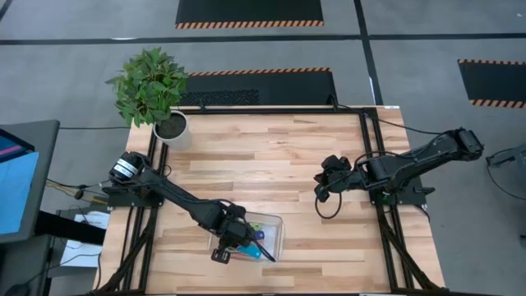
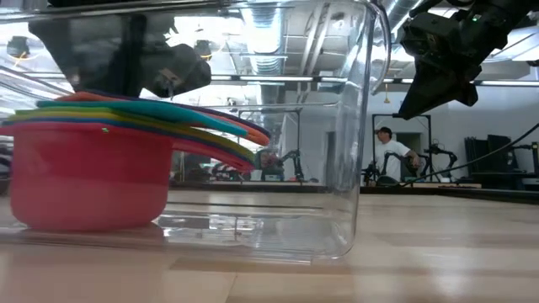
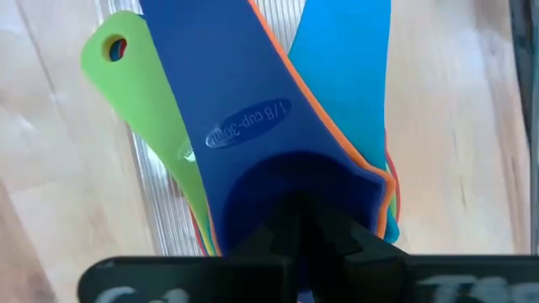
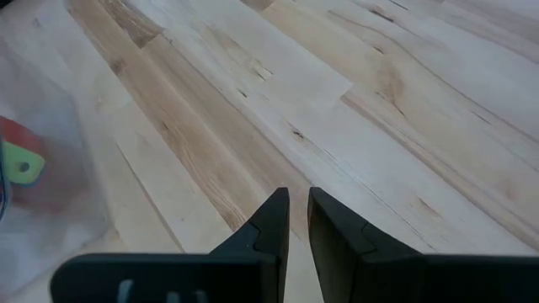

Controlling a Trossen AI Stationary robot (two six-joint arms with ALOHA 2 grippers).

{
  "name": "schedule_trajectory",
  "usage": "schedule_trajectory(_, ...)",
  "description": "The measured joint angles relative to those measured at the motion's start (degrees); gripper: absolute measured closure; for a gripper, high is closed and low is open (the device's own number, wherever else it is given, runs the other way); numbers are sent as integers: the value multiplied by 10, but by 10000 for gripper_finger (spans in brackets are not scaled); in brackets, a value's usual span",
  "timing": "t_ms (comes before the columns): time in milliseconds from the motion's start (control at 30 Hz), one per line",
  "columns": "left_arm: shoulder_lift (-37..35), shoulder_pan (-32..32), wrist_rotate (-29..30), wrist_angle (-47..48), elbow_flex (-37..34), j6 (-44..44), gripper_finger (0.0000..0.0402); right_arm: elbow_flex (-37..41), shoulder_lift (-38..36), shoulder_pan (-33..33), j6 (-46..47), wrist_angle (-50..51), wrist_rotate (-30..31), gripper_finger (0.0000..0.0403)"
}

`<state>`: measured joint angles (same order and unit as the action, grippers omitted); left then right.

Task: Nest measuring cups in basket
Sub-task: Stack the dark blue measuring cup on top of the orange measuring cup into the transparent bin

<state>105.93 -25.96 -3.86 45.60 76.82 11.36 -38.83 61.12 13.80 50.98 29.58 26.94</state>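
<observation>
The measuring cups (image 2: 84, 181) sit nested in one stack inside the clear basket (image 1: 276, 224), the red one at the bottom on the basket's floor. Their handles fan out: dark blue (image 3: 227, 101) on top, with green (image 3: 135, 84) and light blue (image 3: 345, 67) beside it. My left gripper (image 3: 299, 206) is shut and points down into the top cup's bowl; in the high view it (image 1: 233, 244) is over the basket's left part. My right gripper (image 4: 299, 202) hovers over bare table right of centre (image 1: 320, 182), open a narrow gap with nothing in it. My left gripper reaches from above with shut fingers into the bowl of the dark blue cup (image 3: 278, 172), the top one of the stack. The fingers hide their own tips, so I cannot tell whether they press on the bowl's bottom. The stack stands upright in the basket.
A white pot with a green plant (image 1: 171, 127) stands at the table's far left corner. Bare wood (image 1: 271, 164) lies between the two arms. The basket's tall clear wall (image 2: 354, 126) rises right of the stack. People and equipment show in the room behind.
</observation>
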Motion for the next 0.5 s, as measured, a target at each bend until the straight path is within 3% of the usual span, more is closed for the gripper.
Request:
schedule_trajectory(267, 0, 1, 8, 0, 0, -1, 402, 0, 0, 0, -14, -51, -8, 333)
schedule_trajectory(500, 0, 2, 13, -8, 0, -11, 402, 0, 73, 0, -84, -135, -107, 333)
